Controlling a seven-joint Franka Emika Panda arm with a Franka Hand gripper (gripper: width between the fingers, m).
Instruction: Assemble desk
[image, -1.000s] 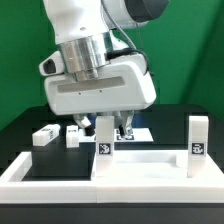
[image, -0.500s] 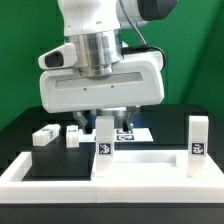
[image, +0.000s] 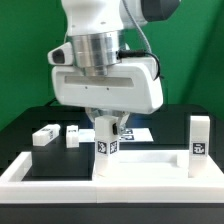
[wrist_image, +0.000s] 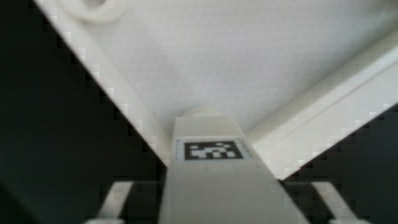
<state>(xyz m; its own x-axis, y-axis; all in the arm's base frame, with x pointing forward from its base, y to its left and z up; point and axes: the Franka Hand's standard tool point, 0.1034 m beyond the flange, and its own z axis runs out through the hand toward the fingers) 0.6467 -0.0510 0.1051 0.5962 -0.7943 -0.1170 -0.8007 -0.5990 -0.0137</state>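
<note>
Two legs stand on the desk slab, near right: left leg, right leg. Two loose legs lie on the table, far left, not fitted yet. My claw grips the left leg, fingers closed on it.

Observed: the arm housing is glossy white with rounded shells. Directly above the end effector sits the wrist flange, a silver-grey ribbed cylinder. The end effector body is a broad white box with rounded corners. A black cable loops down beside the flange. Higher up, a dark joint cap is noted. The fingers are pale, narrow and flat-sided; finer detail is blurred.
</note>
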